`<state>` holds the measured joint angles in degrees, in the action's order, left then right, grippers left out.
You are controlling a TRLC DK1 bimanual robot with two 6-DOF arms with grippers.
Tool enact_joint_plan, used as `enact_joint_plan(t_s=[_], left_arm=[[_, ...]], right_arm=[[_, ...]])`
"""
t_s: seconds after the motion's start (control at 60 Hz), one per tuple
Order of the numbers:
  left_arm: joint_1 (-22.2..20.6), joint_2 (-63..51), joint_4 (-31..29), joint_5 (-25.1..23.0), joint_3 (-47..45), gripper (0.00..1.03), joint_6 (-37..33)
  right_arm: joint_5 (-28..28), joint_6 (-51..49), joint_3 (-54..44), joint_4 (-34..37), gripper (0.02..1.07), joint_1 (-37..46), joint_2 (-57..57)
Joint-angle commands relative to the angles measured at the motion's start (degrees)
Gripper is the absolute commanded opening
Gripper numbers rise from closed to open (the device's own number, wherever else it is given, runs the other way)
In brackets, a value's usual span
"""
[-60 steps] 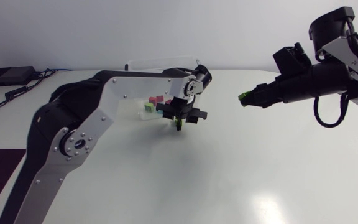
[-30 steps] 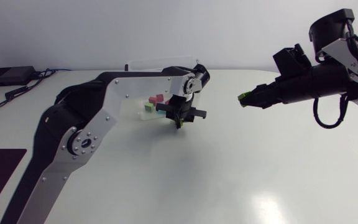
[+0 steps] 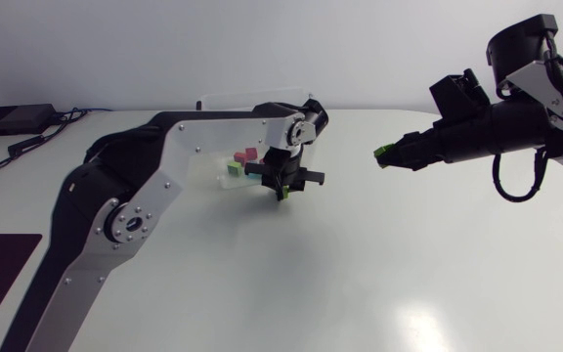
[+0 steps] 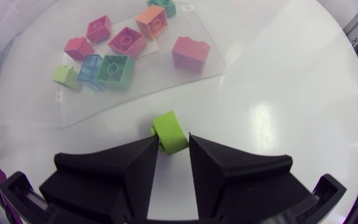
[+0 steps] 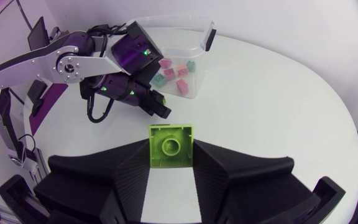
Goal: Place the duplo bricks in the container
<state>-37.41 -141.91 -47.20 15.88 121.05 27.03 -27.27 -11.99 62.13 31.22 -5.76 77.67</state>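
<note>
- Two arms show in the head view over the white table [image 3: 360, 264]. The left arm [image 3: 164, 166] comes in from the lower left and crosses in front of the clear container [image 3: 225, 108] at upper centre, hiding much of it.
- A few loose bricks [image 3: 245, 154] show through the container's wall, just left of the left gripper [image 3: 282, 189].
- The left gripper points down, just in front of the container, fingers narrow on the left lime brick [image 3: 281, 193].
- At upper right, well apart from the container, the right gripper [image 3: 387, 154] slants down above the table and pinches the right lime brick [image 3: 383, 153] at its tip.
- Nine loose bricks [image 4: 115, 70] lie in the container [image 4: 185, 74] in the left wrist view, ahead of the left gripper [image 4: 173, 144]: pink, orange, lime, blue, green.
- The left lime brick [image 4: 169, 132] sits between both fingertips, touched from two sides, just outside the container's near edge.
- One brick fills the right wrist view's foreground: the right lime brick [image 5: 171, 144], hollow underside facing the camera, clamped between the fingers of the right gripper [image 5: 171, 149].
- Ahead of it are the left arm [image 5: 55, 62], the left gripper [image 5: 157, 106] and the container [image 5: 185, 56], with nothing in between them and the right gripper.
</note>
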Motion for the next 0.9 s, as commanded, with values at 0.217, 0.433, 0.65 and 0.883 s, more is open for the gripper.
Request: enact_joint_plan(t_s=[0.217,0.433,0.65,0.883], left_arm=[[-1.4,8.5,1.8,-0.9,-10.9,0.22,-0.5],[-1.6,16.3,4.0,-0.8,-14.1,0.22,-2.9],[-1.2,21.1,3.9,-0.5,-13.7,0.22,-4.6],[1.5,25.4,1.4,-0.1,-10.3,0.22,-5.4]], right_arm=[[-0.6,1.2,-0.3,-0.3,0.32,0.5,-0.6],[-0.6,2.1,0.3,-0.5,0.32,-0.2,-0.6],[0.1,4.5,4.1,-0.9,0.32,-2.4,2.0],[1.5,7.6,11.2,-1.1,0.32,-5.1,7.1]])
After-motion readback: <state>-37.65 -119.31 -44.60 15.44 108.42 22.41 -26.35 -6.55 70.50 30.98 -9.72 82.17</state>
